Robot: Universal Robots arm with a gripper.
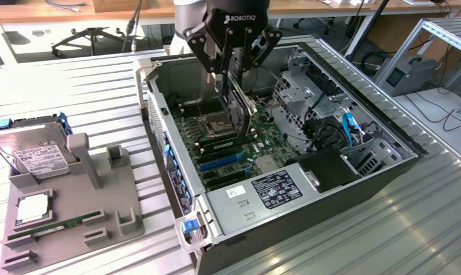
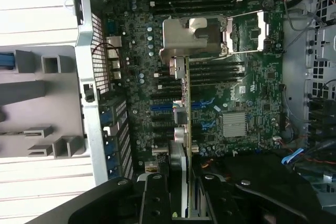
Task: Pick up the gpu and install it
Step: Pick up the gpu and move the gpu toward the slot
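We are recording the black two-fingered gripper nearest the wrist camera. Its jaws are standing partly closed, clamping from both sides the gpu, a thin flat dark card with a bent silver metal bracket at its far end. The gpu is hanging lengthwise below the fingers, inside the case and over the board. In the wrist view we are seeing it edge-on, so its faces are not readable. In the exterior view the gpu is showing one dark face with a pale metal edge under the gripper. We cannot tell whether its lower end is touching anything.

Beyond the card, the green printed motherboard is lying flat, showing black and blue slots, a finned silver heatsink and a metal-framed socket. The open grey steel computer case is enclosing it, its perforated rear wall partly cut off.

Beside the case, at the exterior view's left, a grey plastic parts holder is sitting on the ribbed aluminium table. It is carrying a silver hard drive with a white label and a narrow green memory stick. Farthest off, office chair bases are standing on the floor.
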